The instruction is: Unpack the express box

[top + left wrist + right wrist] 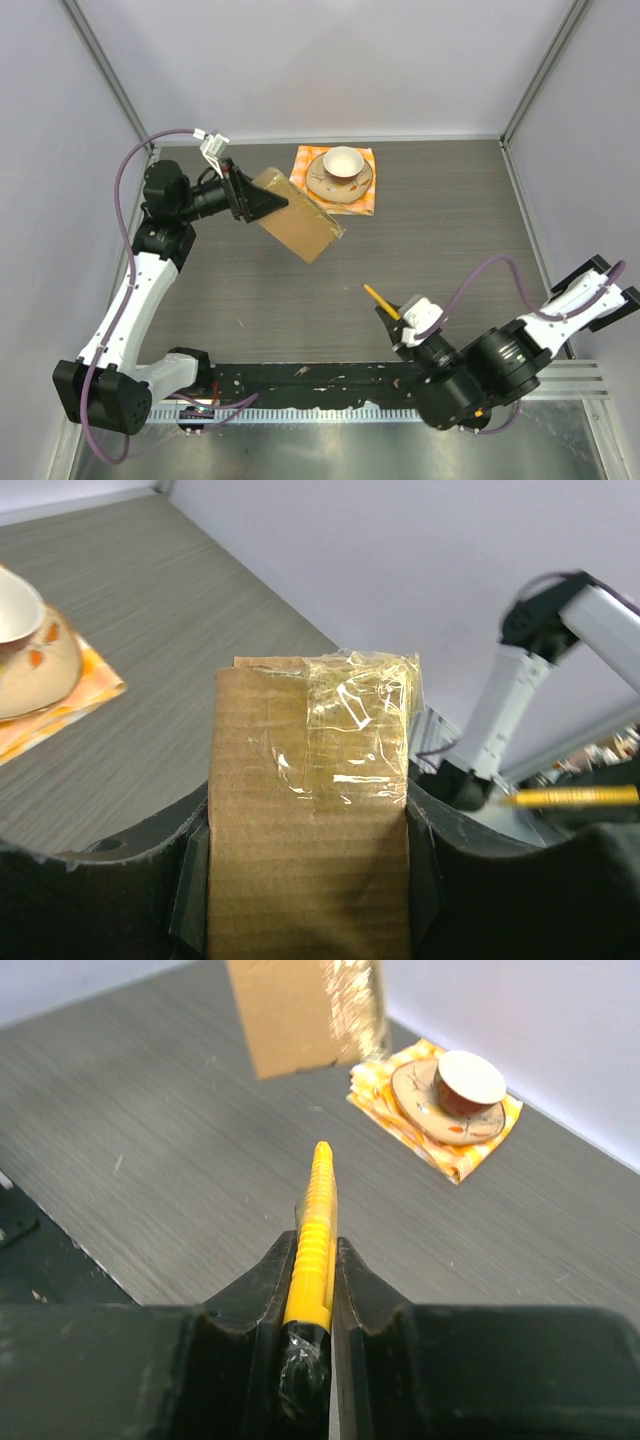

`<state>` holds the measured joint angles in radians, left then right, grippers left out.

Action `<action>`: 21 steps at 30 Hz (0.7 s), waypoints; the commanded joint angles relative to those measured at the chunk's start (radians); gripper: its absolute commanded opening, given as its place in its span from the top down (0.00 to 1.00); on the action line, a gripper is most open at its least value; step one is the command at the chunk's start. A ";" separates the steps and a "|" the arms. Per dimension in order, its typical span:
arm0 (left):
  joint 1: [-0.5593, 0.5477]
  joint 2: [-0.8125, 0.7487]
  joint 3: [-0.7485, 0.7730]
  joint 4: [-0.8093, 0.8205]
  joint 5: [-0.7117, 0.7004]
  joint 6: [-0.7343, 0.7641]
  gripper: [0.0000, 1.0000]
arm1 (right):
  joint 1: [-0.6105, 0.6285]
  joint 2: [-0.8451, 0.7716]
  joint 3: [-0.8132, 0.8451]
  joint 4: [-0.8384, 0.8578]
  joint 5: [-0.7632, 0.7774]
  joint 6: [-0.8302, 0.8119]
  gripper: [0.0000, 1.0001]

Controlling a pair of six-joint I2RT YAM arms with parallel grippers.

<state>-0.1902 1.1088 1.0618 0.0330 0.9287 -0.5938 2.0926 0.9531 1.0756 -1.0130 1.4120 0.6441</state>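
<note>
The left jaws pinch the box [305,810] across its width, one on each side face; the right jaws are pressed onto the rear of a yellow tool [318,1230], probably a cutter, whose tip points up the frame at the box but is well apart from it.

The box hangs in the air off the tabletop [200,290], upper left of centre in the top view, tilted, with its taped end away from the jaws; the tape [360,730] there is glossy and crinkled.

The likeliest trouble is the box shifting; only two smooth cardboard faces are held, so a push from the tool on the far end could twist it in the jaws or slide it out.

The tool is held by its tail, with most of its length free; side load at the tip could pivot it between the jaws, or the tip could skid off the slick tape.

The cup [343,161] stands on a saucer [322,185] on a cloth [365,203], near the box at upper centre; a swing or drop that way could knock the cup over.
</note>
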 commanded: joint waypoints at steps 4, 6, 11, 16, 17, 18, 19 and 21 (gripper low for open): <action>-0.037 -0.035 -0.022 0.150 0.245 -0.029 1.00 | 0.004 -0.195 -0.043 0.483 0.090 -0.527 0.99; -0.045 -0.035 -0.037 0.160 0.252 -0.031 1.00 | 0.000 -0.194 -0.060 0.608 0.074 -0.590 0.99; -0.061 -0.032 -0.043 0.177 0.277 -0.046 1.00 | -0.098 -0.139 -0.080 0.715 -0.002 -0.699 0.99; -0.071 -0.036 -0.054 0.189 0.280 -0.061 1.00 | -0.190 -0.083 -0.085 0.842 -0.169 -0.787 0.99; -0.072 -0.040 -0.057 0.189 0.282 -0.063 1.00 | -0.206 -0.059 -0.080 0.856 -0.192 -0.819 0.99; -0.075 -0.041 -0.060 0.189 0.283 -0.064 1.00 | -0.238 -0.045 -0.074 0.864 -0.214 -0.833 0.99; -0.081 -0.043 -0.063 0.189 0.289 -0.064 1.00 | -0.256 -0.036 -0.062 0.870 -0.258 -0.843 0.99; -0.086 -0.047 -0.071 0.189 0.300 -0.064 1.00 | -0.282 -0.025 -0.054 0.898 -0.297 -0.876 0.99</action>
<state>-0.2630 1.0981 0.9989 0.1642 1.1896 -0.6415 1.8591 0.9169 0.9798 -0.2455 1.2423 -0.1204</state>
